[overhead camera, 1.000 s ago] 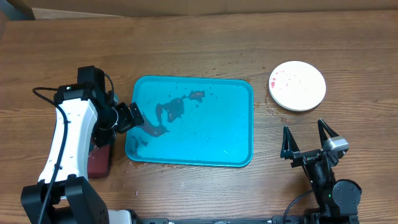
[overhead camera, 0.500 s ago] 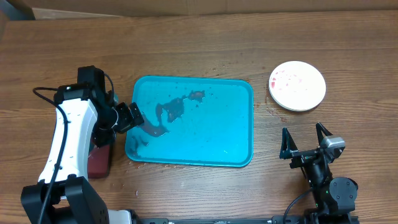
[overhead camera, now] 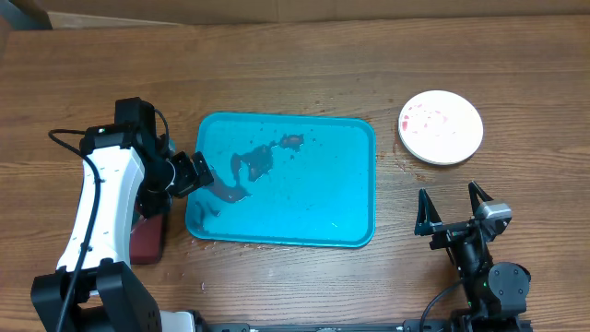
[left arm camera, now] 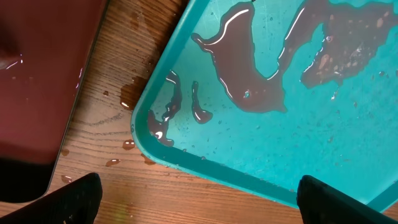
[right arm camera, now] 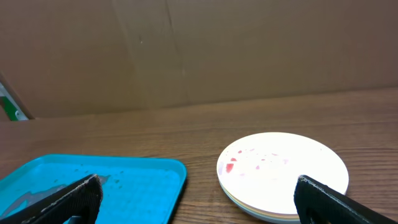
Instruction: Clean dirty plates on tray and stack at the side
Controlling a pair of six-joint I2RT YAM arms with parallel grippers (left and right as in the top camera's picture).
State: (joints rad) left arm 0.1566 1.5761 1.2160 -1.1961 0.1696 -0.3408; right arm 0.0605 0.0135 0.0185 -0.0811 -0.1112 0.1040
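The bright blue tray (overhead camera: 313, 212) lies mid-table, smeared with reddish-brown liquid, with no plates on it. It also shows in the left wrist view (left arm camera: 292, 143) and in the right wrist view (right arm camera: 137, 180). The plates (overhead camera: 441, 126) sit stacked on the table right of the tray; the white one on top has red specks, and edges of others show beneath it in the right wrist view (right arm camera: 283, 171). My left gripper (overhead camera: 191, 173) is open and empty at the tray's left edge; it also shows in the left wrist view (left arm camera: 199, 198). My right gripper (overhead camera: 452, 210) is open and empty, on the near side of the plates; its fingertips show in the right wrist view (right arm camera: 199, 199).
A smaller black tray with a dark red inside (overhead camera: 147, 231) lies left of the blue tray, under my left arm, and shows in the left wrist view (left arm camera: 37, 93). Drops of liquid (left arm camera: 127, 144) lie on the wood beside the blue tray's corner. A cardboard wall (right arm camera: 186, 50) stands behind the table.
My right gripper drew back slightly toward the table's near edge between the earliest frame and half a second ago. Nothing else has moved.
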